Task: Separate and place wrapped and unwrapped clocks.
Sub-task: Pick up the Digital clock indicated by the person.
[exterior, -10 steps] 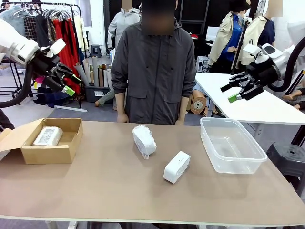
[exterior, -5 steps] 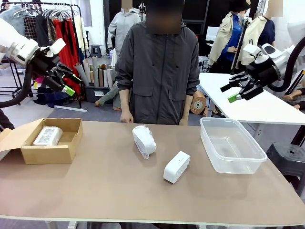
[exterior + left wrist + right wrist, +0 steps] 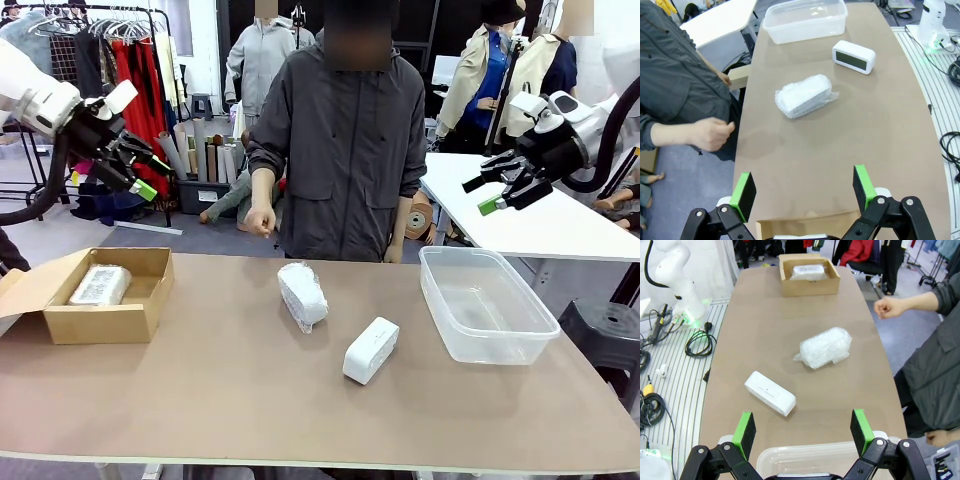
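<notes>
The bare, smooth white rounded-rectangular clock lies nearest on the brown table, well apart from the clear plastic tub. Near it, a little farther back, lies a white clock bundled in crinkly clear wrap. Another wrapped clock sits inside the open brown cardboard box.

Above the table ends hang the left gripper and the right gripper, jaws spread wide and empty.

Likely troubles:
- The pads may pinch only loose film, and the bundle may slip out.
- An arm descending on one middle clock may nudge the other.
- The person's raised hand at the far edge may cross a reach.
</notes>
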### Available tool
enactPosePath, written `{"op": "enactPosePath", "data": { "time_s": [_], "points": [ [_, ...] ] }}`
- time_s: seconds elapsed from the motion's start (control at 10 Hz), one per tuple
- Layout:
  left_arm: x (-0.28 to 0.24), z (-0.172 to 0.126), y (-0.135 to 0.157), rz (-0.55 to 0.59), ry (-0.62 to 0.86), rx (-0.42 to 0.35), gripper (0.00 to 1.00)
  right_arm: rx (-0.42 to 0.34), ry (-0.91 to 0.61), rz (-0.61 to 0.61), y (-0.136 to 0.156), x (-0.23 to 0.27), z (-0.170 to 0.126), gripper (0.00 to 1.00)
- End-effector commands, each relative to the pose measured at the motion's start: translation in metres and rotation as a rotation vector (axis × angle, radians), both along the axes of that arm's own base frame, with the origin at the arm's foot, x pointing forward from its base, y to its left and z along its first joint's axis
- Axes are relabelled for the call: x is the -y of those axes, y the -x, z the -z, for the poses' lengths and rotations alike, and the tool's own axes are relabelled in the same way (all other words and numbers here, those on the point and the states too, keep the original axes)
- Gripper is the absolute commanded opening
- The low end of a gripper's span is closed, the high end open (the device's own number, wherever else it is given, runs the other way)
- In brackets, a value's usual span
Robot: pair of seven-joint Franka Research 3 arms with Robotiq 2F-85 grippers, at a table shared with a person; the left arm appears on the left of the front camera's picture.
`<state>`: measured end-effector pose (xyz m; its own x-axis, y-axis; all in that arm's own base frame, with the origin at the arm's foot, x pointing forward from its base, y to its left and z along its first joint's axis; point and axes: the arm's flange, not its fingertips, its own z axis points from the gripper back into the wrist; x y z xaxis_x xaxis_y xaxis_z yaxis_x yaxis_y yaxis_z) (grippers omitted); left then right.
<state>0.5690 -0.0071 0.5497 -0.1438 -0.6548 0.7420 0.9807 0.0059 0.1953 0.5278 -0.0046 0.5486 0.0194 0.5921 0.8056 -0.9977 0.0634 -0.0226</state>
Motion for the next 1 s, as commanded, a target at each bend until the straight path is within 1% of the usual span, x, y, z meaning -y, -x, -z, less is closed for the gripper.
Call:
{"op": "enactPosePath", "data": {
  "time_s": [0.0, 0.9],
  "points": [
    [-0.0002, -0.0023, 0.001, 0.006, -0.004, 0.01, 1.0, 0.003, -0.002, 0.001, 0.0022, -0.0004, -0.0009, 1.0],
    [-0.0002, -0.0023, 0.001, 0.006, -0.004, 0.01, 1.0, 0.003, -0.002, 0.001, 0.0022, -0.0004, -0.0009, 1.0]
  ]
}}
